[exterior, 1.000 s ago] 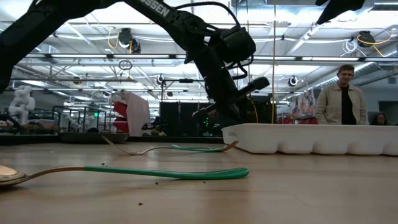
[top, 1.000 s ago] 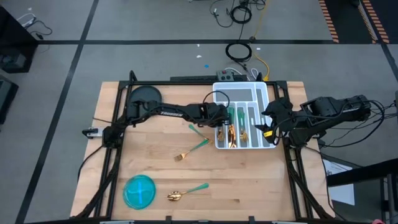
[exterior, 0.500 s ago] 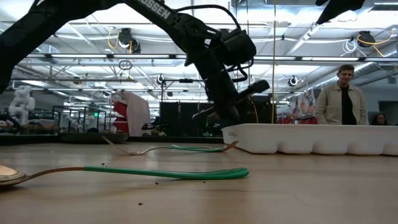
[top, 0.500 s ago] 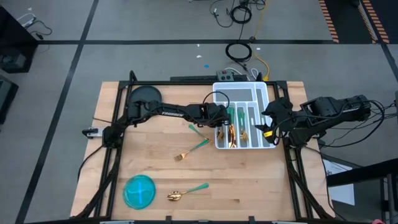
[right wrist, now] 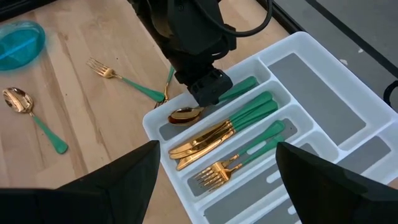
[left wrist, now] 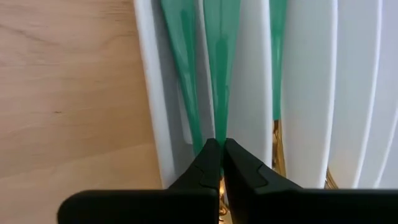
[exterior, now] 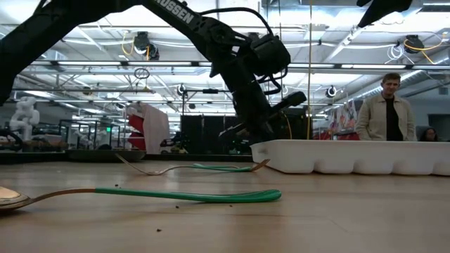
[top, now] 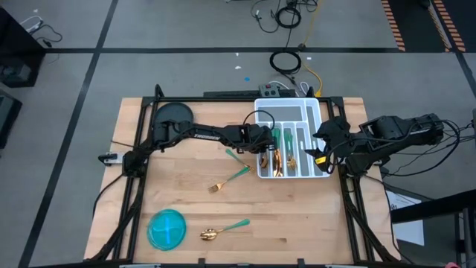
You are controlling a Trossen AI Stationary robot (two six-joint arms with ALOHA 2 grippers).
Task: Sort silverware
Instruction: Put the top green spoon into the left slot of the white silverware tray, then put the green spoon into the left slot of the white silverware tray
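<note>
Pale wood planks are forming the table (top: 186,193) that is filling the middle of the high view, with grey floor lying all round it. At the centre of that view the left gripper (top: 266,147) is reaching over the left edge of the white tray (top: 312,112), its fingers (left wrist: 202,171) pinching tight on the teal handle of a spoon (right wrist: 205,107) whose gold bowl is lying in the tray's leftmost slot. Just beside it in the next slot, gold knives (right wrist: 205,140) are lying with their green handles pointing toward the upper right of the right wrist view, and forks (right wrist: 239,158) are sitting in the slot after that. Outward from the tray, a loose fork (top: 229,179) is lying on the wood at centre frame, tines pointing lower left. Farther down, another spoon (top: 223,229) is resting near the bottom centre, just right of the round blue bowl (top: 166,228) at lower left. At the right of the high view, the right gripper (top: 321,154) is hovering over the tray's right edge with its jaws spread wide and gripping nothing. At the right of the low view, a person (exterior: 385,109) in a light jacket is standing beyond the table.
</note>
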